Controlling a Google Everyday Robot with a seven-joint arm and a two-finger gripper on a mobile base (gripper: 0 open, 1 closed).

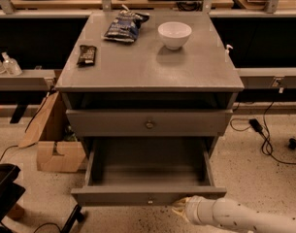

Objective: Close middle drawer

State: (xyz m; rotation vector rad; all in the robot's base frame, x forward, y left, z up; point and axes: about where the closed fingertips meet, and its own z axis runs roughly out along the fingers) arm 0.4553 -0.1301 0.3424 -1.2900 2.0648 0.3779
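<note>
**A:** Entry: the middle drawer, status?

**B:** The middle drawer (147,171) stands well out of the cabinet, with its grey box interior open to view. Judged from that, a small part of the closing is done and most of the push inward is left.

**A:** And the gripper?

**B:** The gripper (182,209) sits low, at the bottom edge of the drawer's front panel. The brass knob (149,199) is just beside it, toward the camera's left and slightly higher. The panel runs directly above it, and the box reaches away beyond it toward the cabinet. Contact with the panel: close, but I can't confirm it. Gripper apart or together: cannot tell.

**A:** Further out?

**B:** The top drawer (108,123) is shut, above and beyond the gripper. Higher up on the cabinet top (147,72), well apart from the gripper, are a white bowl (174,34), a chip bag (125,24) and a snack bar (87,54).
</note>
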